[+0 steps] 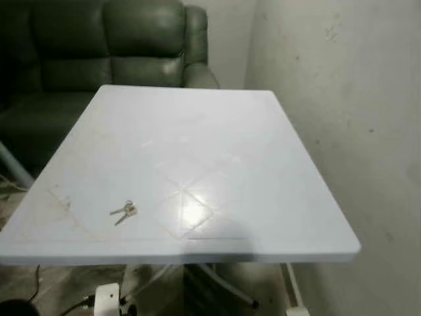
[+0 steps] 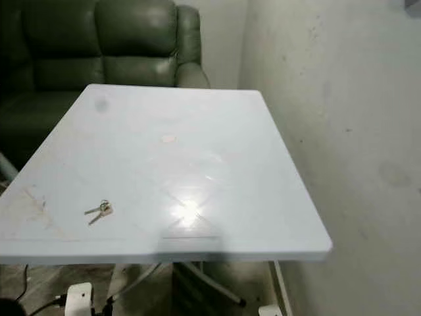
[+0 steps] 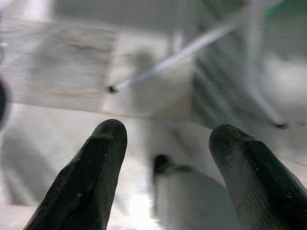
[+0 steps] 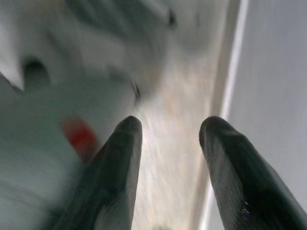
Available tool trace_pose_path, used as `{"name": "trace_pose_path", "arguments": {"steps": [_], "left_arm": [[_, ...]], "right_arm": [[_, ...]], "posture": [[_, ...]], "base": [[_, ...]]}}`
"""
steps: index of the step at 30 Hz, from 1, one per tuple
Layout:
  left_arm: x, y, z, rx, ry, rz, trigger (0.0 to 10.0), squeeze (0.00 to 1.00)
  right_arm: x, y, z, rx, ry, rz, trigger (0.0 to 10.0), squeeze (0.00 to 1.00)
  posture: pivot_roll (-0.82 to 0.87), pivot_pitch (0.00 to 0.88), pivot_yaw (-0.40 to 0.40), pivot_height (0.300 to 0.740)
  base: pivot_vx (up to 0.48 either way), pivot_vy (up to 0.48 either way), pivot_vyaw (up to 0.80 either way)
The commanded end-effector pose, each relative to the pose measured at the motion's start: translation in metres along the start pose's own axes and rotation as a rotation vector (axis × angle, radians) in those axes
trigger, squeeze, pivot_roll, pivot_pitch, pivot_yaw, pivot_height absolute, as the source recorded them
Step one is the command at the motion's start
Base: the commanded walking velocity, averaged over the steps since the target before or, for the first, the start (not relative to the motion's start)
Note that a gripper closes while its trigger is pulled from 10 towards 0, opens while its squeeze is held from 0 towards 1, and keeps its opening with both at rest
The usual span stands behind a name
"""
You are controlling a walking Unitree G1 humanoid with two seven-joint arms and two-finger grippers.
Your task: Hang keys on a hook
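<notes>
Keys (image 1: 123,211) lying flat near the front-left edge of the white folding table (image 1: 276,197), untouched, green sofa (image 1: 112,46) behind and bare wall (image 1: 355,99) to the right; no hook made out. Left gripper (image 3: 165,143) and right gripper (image 4: 170,134) both low beside the table legs, fingers spread with nothing between them. Judged at the approach step, pickup not begun: next move calls for raising one arm over the tabletop and pinching the key ring.

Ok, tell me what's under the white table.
Under the white table, at its near edge, are thin metal legs and a dark cable. The tabletop covers everything farther back. On top lie only the keys.
</notes>
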State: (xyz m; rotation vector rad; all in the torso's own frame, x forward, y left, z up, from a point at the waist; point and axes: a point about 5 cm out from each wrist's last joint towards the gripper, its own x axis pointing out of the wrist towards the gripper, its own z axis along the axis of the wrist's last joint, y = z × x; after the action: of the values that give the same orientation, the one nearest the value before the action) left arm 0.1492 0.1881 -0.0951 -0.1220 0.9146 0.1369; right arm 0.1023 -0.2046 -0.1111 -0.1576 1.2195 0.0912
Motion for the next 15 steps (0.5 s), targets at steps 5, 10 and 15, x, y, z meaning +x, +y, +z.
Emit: {"name": "trace_pose_path", "arguments": {"steps": [5,10,15], "left_arm": [[-0.0010,0.0083,-0.0018,0.011,0.016,0.021,10.0,0.00],[-0.0009,0.0084,-0.0012,0.011,0.014,0.021,10.0,0.00],[-0.0008,0.0089,-0.0009,0.009,0.014,0.023,10.0,0.00]], "right_arm": [[0.0017,0.0050,0.0091,-0.005,-0.019,0.008,10.0,0.00],[0.0012,0.0014,0.0087,-0.006,-0.019,0.006,10.0,0.00],[0.0002,-0.0036,0.0060,-0.006,-0.015,0.002,10.0,0.00]], "posture": [[-0.07,0.000,-0.041,0.732],[-0.07,0.000,-0.041,0.732],[-0.07,0.000,-0.042,0.732]], "base": [[0.000,0.457,0.00],[0.000,0.455,0.00],[0.000,0.452,0.00]]}}
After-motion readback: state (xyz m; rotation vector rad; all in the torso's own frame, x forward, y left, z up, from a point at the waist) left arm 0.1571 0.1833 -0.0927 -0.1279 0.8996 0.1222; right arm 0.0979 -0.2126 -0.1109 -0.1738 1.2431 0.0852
